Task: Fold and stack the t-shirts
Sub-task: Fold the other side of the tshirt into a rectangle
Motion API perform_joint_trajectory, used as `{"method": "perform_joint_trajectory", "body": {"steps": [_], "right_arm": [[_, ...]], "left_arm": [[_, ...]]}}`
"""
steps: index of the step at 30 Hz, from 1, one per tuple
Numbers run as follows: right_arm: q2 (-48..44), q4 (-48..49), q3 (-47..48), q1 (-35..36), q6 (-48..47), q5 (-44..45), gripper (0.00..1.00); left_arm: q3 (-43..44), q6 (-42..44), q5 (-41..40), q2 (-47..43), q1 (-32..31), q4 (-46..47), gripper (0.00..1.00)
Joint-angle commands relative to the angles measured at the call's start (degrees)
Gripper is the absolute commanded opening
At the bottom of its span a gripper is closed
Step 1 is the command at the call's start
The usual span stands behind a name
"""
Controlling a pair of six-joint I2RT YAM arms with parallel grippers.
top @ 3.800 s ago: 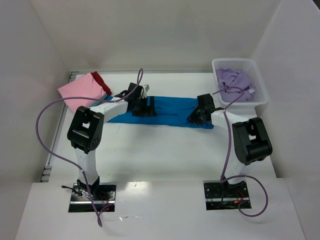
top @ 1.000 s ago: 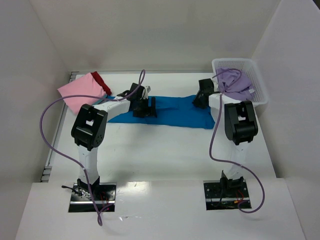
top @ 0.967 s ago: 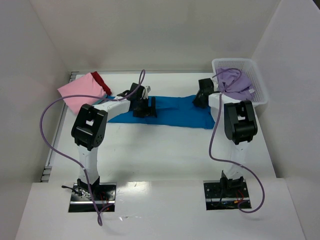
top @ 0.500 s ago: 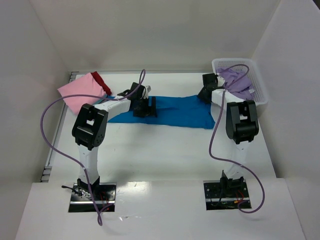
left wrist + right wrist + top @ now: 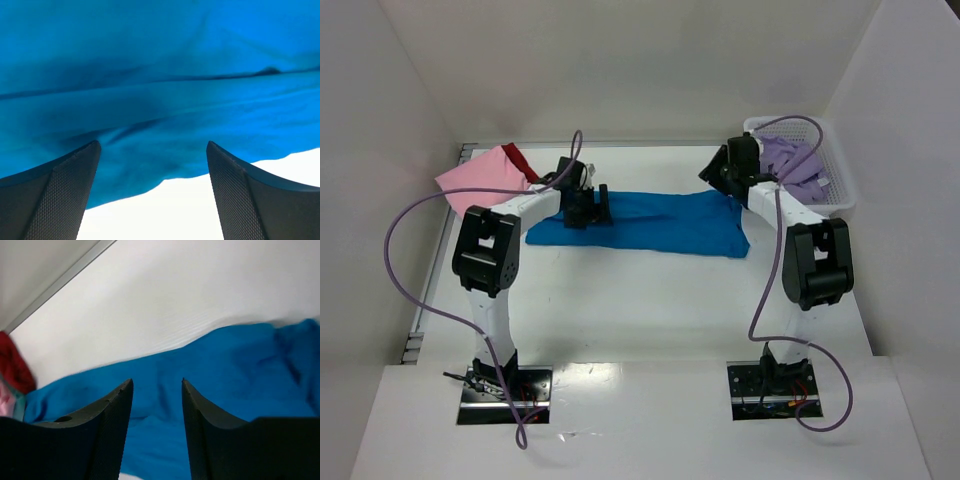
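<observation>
A bright blue t-shirt (image 5: 650, 222) lies spread flat across the table's far middle. My left gripper (image 5: 588, 208) is open, low over the shirt's left part; in the left wrist view (image 5: 152, 145) its fingers stand wide apart over the blue cloth (image 5: 150, 75) near its hem, holding nothing. My right gripper (image 5: 715, 172) is open above the shirt's far right corner; the right wrist view (image 5: 157, 381) looks along the blue shirt (image 5: 225, 370). A pink shirt (image 5: 480, 182) lies folded at the far left on a red one (image 5: 525, 160). A lavender shirt (image 5: 798, 165) lies crumpled in the basket.
The white mesh basket (image 5: 798, 122) stands at the far right corner, close to my right arm. White walls enclose the table on three sides. The red shirt (image 5: 12, 360) shows at the left edge of the right wrist view.
My left gripper has slid left along the blue shirt, whose left end has shifted left. My right gripper has left the shirt's near right edge and moved back towards the basket.
</observation>
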Motion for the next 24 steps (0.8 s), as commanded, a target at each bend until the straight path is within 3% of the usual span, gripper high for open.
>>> {"method": "perform_joint_trajectory", "body": {"steps": [1,5,12,24], "right_arm": [[-2.14,3.2,0.59,4.07,-0.75,-3.5,0.5],[1.19,5.04,-0.64,6.8,0.39,-9.55,0.5],[6.9,4.44,0.5,13.65,-0.22,-8.25,0.5],[11.83,2.68,3.4,15.95,-0.75,-7.72,0.29]], "left_arm": [[-0.75,0.78,-1.38,-4.71,0.15,-1.04,0.94],[-1.29,1.3,-3.39,-5.23,2.25,-1.66,0.95],[-1.29,2.53,-3.93,-5.86,5.24,-1.66,0.95],[-0.76,3.59,-5.07,-4.1,6.91,-1.04,0.96]]}}
